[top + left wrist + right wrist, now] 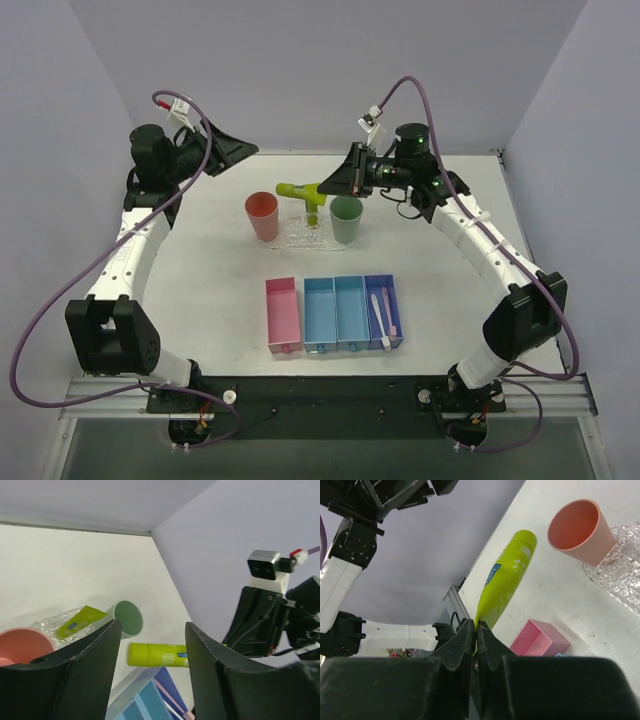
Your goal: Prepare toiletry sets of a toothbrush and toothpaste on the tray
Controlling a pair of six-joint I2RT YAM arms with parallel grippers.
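Right hand [475, 628] pinching toothpaste [506, 575], left hand [152, 627] agape, second toothpaste [80, 622] on tray [46, 626], toothbrushes [378, 318] in blue bin [385, 284]

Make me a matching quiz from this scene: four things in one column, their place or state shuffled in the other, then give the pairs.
1 right gripper
2 left gripper
3 pale pink-and-white toothbrushes
4 coral plastic cup

A open, empty
B lying in the dark blue bin
C shut on a yellow-green toothpaste tube
D standing on the left end of the clear bumpy tray

Pairs: 1-C, 2-A, 3-B, 4-D
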